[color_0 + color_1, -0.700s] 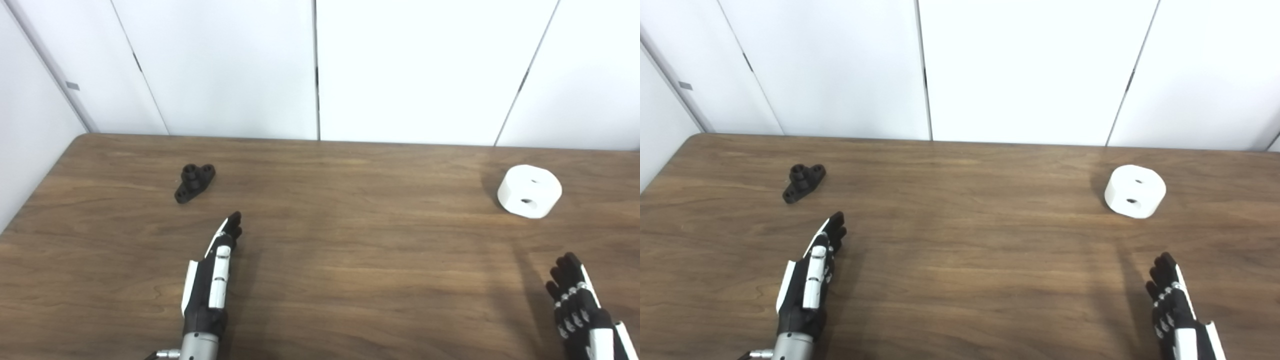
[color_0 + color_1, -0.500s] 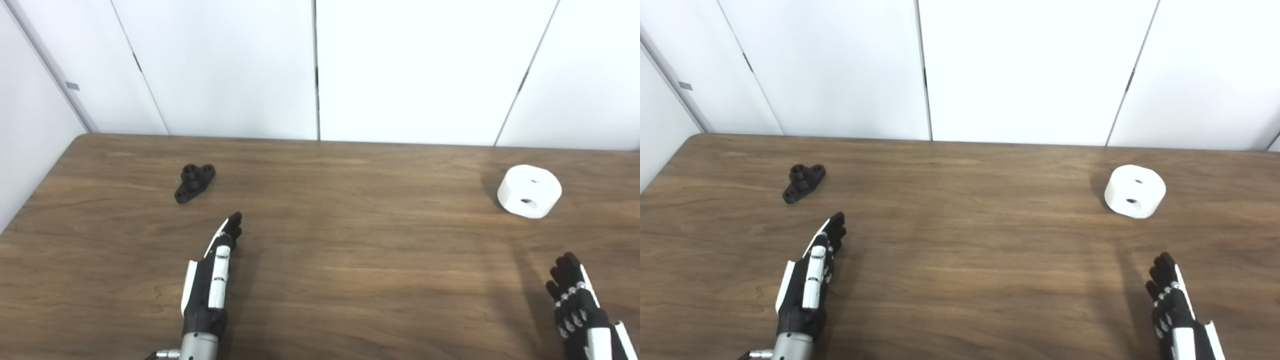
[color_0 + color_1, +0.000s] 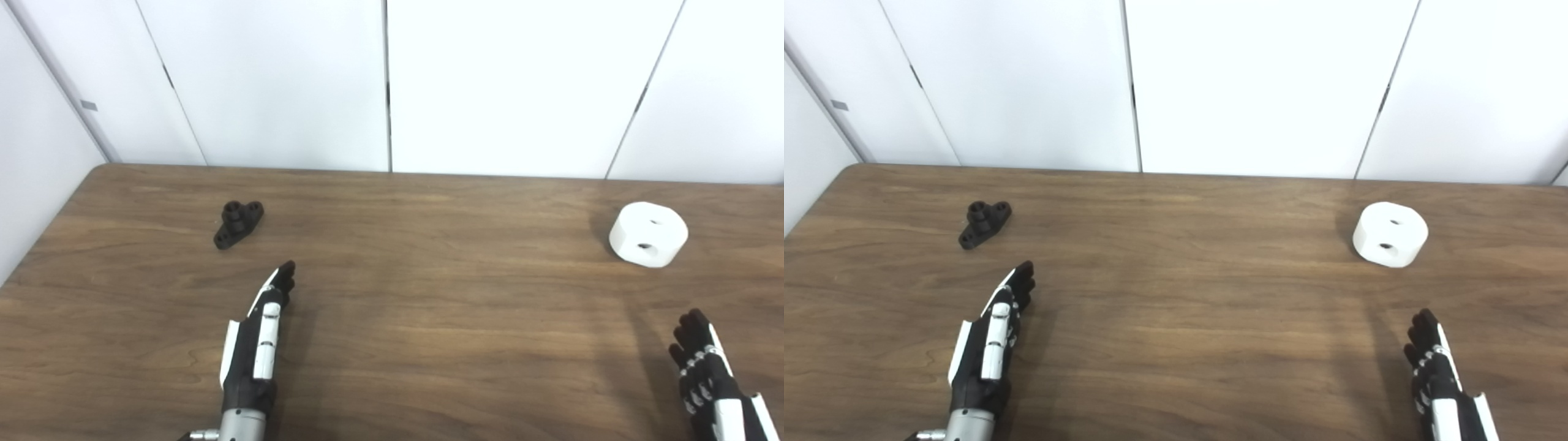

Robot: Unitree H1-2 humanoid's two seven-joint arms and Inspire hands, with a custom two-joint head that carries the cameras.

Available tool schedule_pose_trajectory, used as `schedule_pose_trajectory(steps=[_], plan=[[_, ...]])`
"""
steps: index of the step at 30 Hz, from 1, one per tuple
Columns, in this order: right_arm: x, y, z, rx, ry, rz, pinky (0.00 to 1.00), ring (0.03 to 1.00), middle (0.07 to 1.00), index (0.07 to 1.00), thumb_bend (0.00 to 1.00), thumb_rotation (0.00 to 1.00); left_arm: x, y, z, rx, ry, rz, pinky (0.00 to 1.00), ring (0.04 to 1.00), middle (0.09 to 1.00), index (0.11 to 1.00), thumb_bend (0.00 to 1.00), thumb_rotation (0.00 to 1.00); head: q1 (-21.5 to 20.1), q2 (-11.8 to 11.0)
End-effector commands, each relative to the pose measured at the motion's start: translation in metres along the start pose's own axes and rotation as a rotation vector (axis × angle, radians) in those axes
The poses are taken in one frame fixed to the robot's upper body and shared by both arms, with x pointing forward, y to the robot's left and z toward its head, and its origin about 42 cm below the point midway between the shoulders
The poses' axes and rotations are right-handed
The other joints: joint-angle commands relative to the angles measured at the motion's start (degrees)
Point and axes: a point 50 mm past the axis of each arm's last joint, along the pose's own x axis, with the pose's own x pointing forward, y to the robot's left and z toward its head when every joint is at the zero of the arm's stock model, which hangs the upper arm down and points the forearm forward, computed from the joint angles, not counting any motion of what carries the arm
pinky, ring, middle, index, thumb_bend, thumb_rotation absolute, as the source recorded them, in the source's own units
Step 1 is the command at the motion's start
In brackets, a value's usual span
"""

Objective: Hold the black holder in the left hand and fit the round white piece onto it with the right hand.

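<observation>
On the counter (image 3: 429, 318), the black holder (image 3: 238, 224) lies at ten o'clock and the round white piece (image 3: 648, 234) at two (well apart). Left hand (image 3: 257, 343) and right hand (image 3: 704, 373) hover empty, fingers extended.

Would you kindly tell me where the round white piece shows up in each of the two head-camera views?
Left eye view: the round white piece lies far right on the table, near the picture's edge.
Right eye view: the same piece sits right of centre, further from the edge.
Shared landmark: the black holder, far across the table on the left in both.
</observation>
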Motion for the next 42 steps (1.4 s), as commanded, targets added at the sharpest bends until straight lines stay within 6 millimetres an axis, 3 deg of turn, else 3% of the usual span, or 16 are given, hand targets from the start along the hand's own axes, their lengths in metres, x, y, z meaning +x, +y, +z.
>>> schedule_pose_trajectory(steps=[1, 9, 16, 27, 30, 32, 34, 38, 42], plan=[[-0.006, 0.0, -0.013, 0.026, 0.02, -0.027, 1.0, 1.0, 1.0, 1.0, 0.55, 1.0, -0.096, 0.002, -0.024, 0.003, 0.162, 0.091, 0.97, 0.948, 0.937, 0.897, 0.36, 0.96, 1.26, -0.75], [-0.007, -0.011, -0.019, 0.007, 0.028, 0.005, 1.0, 1.0, 1.0, 1.0, 0.58, 1.0, -0.099, -0.01, -0.025, -0.005, 0.172, 0.079, 0.94, 0.956, 0.949, 0.908, 0.29, 0.97, 5.79, -3.38], [-0.004, -0.014, -0.027, -0.003, 0.022, -0.01, 1.0, 1.0, 1.0, 1.0, 0.57, 1.0, -0.099, -0.013, -0.03, 0.003, 0.172, 0.065, 0.91, 0.939, 0.94, 0.906, 0.3, 0.96, 7.72, -5.19], [-0.004, -0.014, -0.028, -0.008, 0.027, -0.023, 1.0, 1.0, 1.0, 1.0, 0.58, 1.0, -0.099, -0.015, -0.028, -0.014, 0.173, 0.059, 0.9, 0.939, 0.937, 0.9, 0.25, 0.92, 8.24, -5.42], [-0.004, -0.015, -0.03, -0.007, 0.024, -0.022, 1.0, 1.0, 1.0, 1.0, 0.57, 1.0, -0.096, -0.013, -0.02, 0.0, 0.164, 0.047, 0.9, 0.939, 0.938, 0.897, 0.32, 0.77, 7.69, -5.18], [-0.003, -0.015, -0.029, -0.016, 0.025, -0.021, 1.0, 1.0, 1.0, 1.0, 0.53, 1.0, -0.091, -0.009, -0.007, 0.06, 0.13, 0.046, 0.84, 0.916, 0.924, 0.878, 0.38, 0.54, 7.58, -5.14], [-0.003, -0.015, -0.028, -0.021, 0.028, -0.023, 1.0, 1.0, 1.0, 1.0, 0.53, 1.0, -0.087, -0.003, 0.007, 0.147, 0.108, 0.056, 0.8, 0.889, 0.902, 0.858, 0.44, 0.37, 7.66, -5.08], [-0.003, -0.016, -0.029, -0.018, 0.031, -0.019, 1.0, 1.0, 1.0, 1.0, 0.53, 1.0, -0.076, 0.01, 0.032, 0.28, 0.034, 0.1, 0.73, 0.833, 0.859, 0.829, 0.56, 0.19, 7.97, -5.18], [-0.002, -0.017, -0.03, -0.014, 0.029, -0.021, 1.0, 1.0, 1.0, 1.0, 0.53, 1.0, -0.06, 0.023, 0.049, 0.36, -0.03, 0.171, 0.69, 0.808, 0.829, 0.797, 0.71, 0.13, 8.09, -5.12]])
